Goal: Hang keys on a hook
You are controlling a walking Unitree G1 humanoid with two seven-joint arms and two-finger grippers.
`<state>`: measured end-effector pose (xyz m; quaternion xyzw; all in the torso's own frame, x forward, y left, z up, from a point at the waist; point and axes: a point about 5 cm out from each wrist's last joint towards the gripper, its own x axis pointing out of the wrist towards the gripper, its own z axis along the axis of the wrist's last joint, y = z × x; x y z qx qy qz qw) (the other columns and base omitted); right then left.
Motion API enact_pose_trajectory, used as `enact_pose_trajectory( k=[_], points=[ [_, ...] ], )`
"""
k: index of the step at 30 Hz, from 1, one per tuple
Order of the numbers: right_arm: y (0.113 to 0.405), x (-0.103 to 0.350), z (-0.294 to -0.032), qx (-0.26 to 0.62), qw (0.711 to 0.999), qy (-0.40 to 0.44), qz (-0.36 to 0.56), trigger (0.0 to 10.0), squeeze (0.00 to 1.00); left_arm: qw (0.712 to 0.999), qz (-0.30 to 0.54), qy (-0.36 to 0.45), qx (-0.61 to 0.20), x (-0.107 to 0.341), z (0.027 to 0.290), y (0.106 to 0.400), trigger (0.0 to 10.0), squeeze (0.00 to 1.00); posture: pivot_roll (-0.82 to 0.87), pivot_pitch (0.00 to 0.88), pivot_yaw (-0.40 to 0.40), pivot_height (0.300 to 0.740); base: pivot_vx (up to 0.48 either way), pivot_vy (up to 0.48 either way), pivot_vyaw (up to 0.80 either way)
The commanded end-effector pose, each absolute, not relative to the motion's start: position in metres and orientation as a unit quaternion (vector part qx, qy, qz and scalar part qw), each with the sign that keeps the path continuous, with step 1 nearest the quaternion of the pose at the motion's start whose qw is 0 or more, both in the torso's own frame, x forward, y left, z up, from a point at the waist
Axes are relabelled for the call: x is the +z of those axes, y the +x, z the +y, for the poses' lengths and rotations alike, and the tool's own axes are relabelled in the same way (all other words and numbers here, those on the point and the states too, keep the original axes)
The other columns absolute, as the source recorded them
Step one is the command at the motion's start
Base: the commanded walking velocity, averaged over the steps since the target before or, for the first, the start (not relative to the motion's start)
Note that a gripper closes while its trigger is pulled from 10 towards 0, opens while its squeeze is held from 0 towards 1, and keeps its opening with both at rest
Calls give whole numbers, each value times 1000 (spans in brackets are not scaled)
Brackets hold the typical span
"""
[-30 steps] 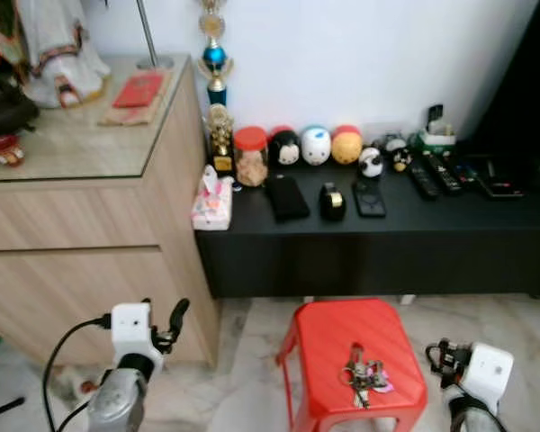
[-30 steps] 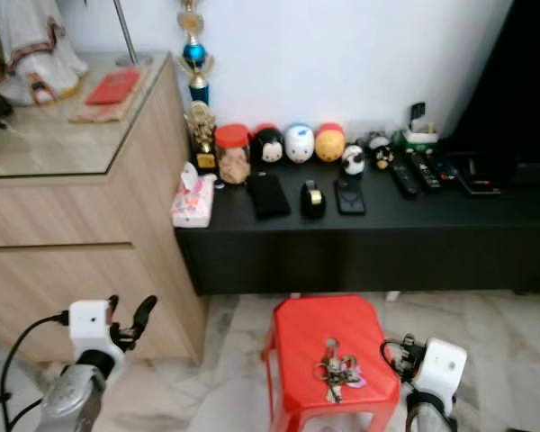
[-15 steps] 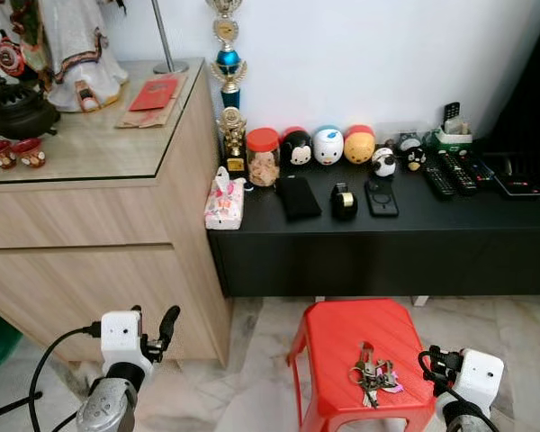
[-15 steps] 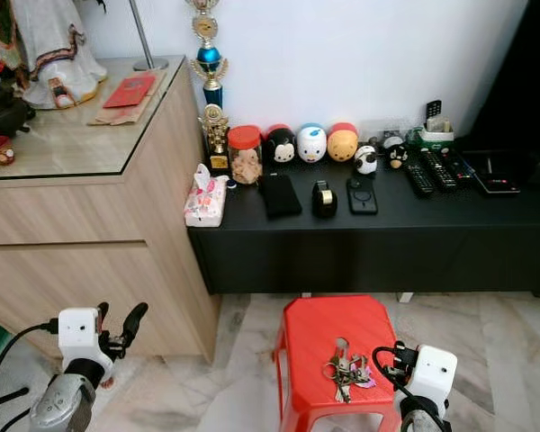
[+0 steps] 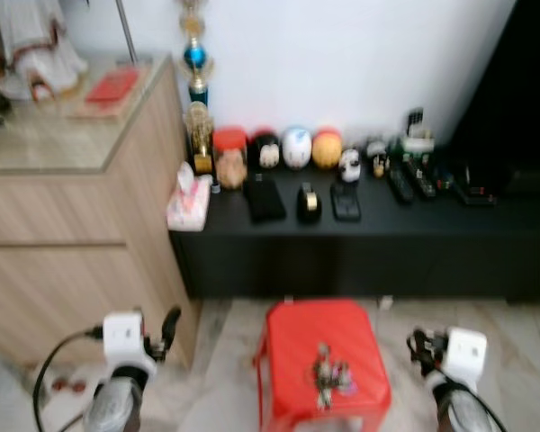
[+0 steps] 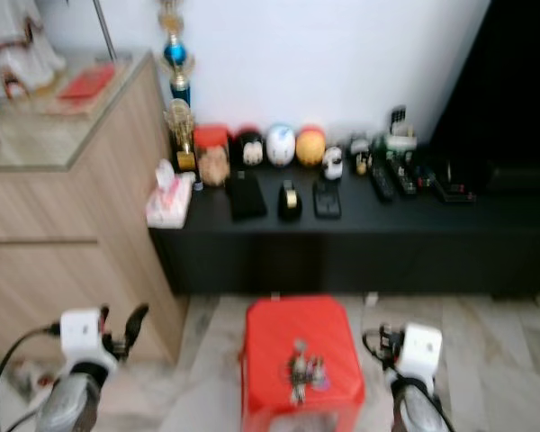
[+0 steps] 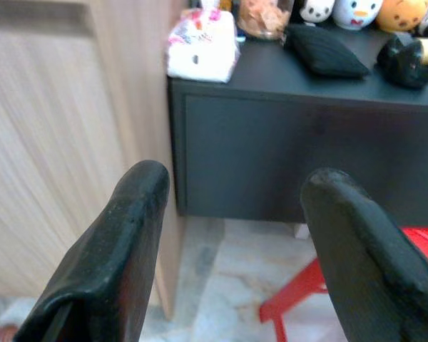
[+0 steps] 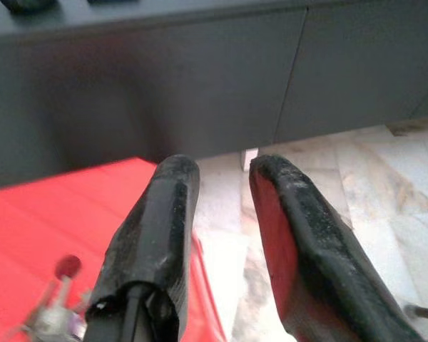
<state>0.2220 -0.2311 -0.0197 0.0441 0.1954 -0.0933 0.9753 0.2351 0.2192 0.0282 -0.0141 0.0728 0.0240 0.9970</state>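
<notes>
- Left gripper (image 7: pixel 232 214) held low at the robot's left, arm bent up, fingers spread wide.
- Right gripper (image 8: pixel 221 192) low at the right, fingers slightly parted, holding nothing.

red stool (image 5: pixel 297 337) on marble floor (image 5: pixel 225 396); keys (image 5: pixel 328 380) atop.

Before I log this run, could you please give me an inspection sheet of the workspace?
Surface: red stool on marble floor, before a black low cabinet.
Job's things: keys lie on the stool; hook nothing seen.
Clutter: tissue pack, round toy figures, remotes on the cabinet.
Grippers: left gripper open, empty, near the wooden sideboard; right gripper slightly open, empty, beside the stool.
Cables: black cable at left wrist.
Surroundings: white wall; head views blurred.
</notes>
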Motion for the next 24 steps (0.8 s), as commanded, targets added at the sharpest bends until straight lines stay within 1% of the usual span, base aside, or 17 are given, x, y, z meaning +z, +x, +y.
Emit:
enact_pose_trajectory(
  k=[1,8,16,19,20,24],
  points=[
    [225,-20,-230,-82,975,39,203,10000,0,997,71,-7,33,29,224,234,10000,0,-56,0,-51,740,0,0,0],
    [230,-19,-234,-72,975,34,206,10000,0,996,78,-7,39,26,228,233,10000,0,-73,0,-36,740,0,0,0],
    [230,-21,-229,-55,976,39,207,10000,0,997,76,-7,30,28,225,245,10000,0,-99,0,-21,740,0,0,800],
    [229,-23,-229,-61,974,46,214,10000,0,997,80,-10,21,27,222,248,10000,0,-105,0,-17,740,0,0,0],
    [229,-22,-230,-64,974,48,211,10000,0,996,83,-9,7,26,217,248,10000,0,-105,0,-14,740,0,0,0],
    [229,-23,-232,-69,974,53,210,10000,0,996,84,-14,11,24,218,246,10000,0,-103,0,-15,740,0,0,0]
  ],
)
